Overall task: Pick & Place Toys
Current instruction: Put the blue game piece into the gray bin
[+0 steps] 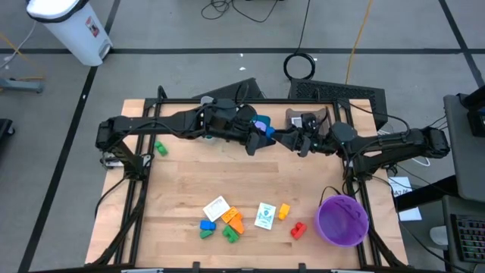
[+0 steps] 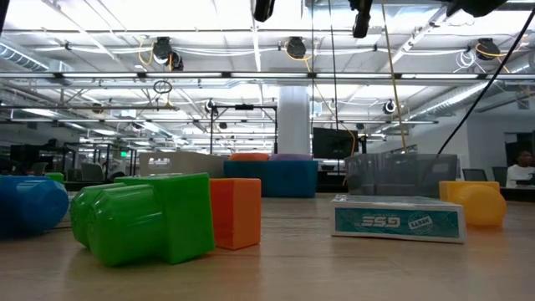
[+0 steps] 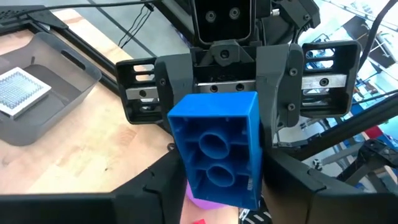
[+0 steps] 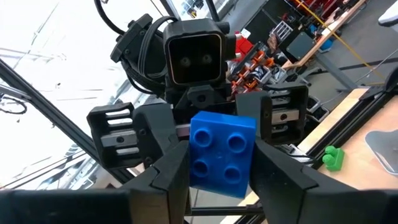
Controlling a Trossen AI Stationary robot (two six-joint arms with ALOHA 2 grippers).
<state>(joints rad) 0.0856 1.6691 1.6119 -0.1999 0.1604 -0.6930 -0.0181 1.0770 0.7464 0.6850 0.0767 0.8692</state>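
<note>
A blue brick (image 1: 266, 130) is held in the air over the far middle of the table, between my two grippers, which face each other. My left gripper (image 1: 261, 136) comes from the left and my right gripper (image 1: 286, 139) from the right. Both are shut on the brick. The left wrist view shows its hollow underside (image 3: 217, 149). The right wrist view shows its studded top (image 4: 221, 152). Other toys lie near the front edge: bricks (image 1: 231, 226) and two white cards (image 1: 216, 206). A green brick (image 1: 160, 149) lies at the left. My left gripper pinches the blue brick between its two fingers by two opposite side walls (image 3: 252, 186), at the end nearer to it. The fingers lie about level, coming from the table's left. The brick is clear of the table, its hollow underside facing this wrist camera. My right gripper pinches the same brick between its two fingers by two opposite side walls (image 4: 247, 177), at the end nearer to it. The fingers lie about level, coming from the table's right. The studded top faces this wrist camera.
A purple bowl (image 1: 342, 220) stands at the front right. A grey tray (image 3: 56, 81) with a white card in it sits at the far edge. In the low view a green brick (image 2: 142, 221), an orange brick (image 2: 236, 213) and a card (image 2: 397, 219) lie close.
</note>
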